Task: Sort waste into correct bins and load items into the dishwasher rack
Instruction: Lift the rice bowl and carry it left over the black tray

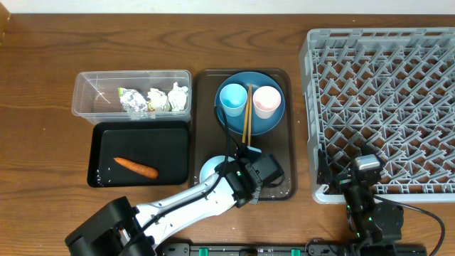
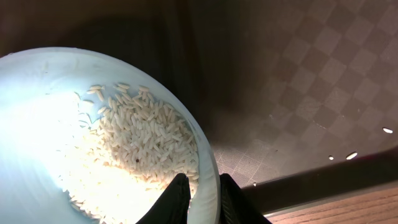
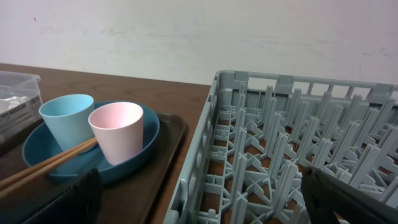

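My left gripper (image 2: 205,202) is part open around the rim of the white bowl (image 2: 74,124), one finger inside and one outside. Loose rice grains (image 2: 140,140) lie in the bowl. From overhead the bowl (image 1: 211,171) sits at the near end of the brown tray, with the left gripper (image 1: 238,174) at its right edge. The dark-blue plate (image 1: 264,122) carries a light-blue cup (image 1: 232,98), a pink cup (image 1: 266,101) and chopsticks (image 1: 247,117). My right gripper (image 3: 211,199) hangs open over the near left corner of the dishwasher rack (image 1: 384,107), holding nothing.
The clear tub (image 1: 96,99) at the back left holds a foil wrapper (image 1: 132,102) and tissue wads (image 1: 167,98). In front of it the black tray (image 1: 163,142) holds a carrot (image 1: 136,167). The brown serving tray (image 1: 284,142) lies between these bins and the rack.
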Controlling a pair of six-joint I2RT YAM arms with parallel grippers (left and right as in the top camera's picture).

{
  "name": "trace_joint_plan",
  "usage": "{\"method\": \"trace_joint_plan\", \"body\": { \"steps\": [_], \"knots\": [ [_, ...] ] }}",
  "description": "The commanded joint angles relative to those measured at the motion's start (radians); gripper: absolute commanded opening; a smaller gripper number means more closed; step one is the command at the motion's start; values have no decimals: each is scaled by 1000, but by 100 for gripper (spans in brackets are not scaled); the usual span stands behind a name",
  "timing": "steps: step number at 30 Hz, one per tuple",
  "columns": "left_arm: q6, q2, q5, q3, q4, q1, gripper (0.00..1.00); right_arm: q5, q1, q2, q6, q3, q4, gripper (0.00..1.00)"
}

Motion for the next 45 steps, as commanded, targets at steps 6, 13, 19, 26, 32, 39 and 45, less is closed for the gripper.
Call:
{"method": "trace_joint_plan", "body": {
  "steps": [6,13,19,26,32,39,45],
  "knots": [
    [-14,11,-14,-15,-30,-3,19,-2,-6,-4,-3,-2,-3,99],
    [-14,11,-11,-15,-30,-3,12,-2,-6,-4,-4,-2,-3,99],
    [-13,11,17,-15,-31,-3,12,-2,-6,-4,-4,-2,-3,99],
    [-11,-8,56,2,-40,0,6,-2,-6,-4,-4,-2,-3,99],
    [5,-79,55,60,-120,27,6,-2,-6,-4,-3,-2,-3,99],
    [61,-198,44,104,-222,118,6,-2,-6,-4,-4,-2,-3,99],
    [125,-323,37,104,-248,268,6,-2,-6,-4,-3,-2,-3,99]
  ]
}}
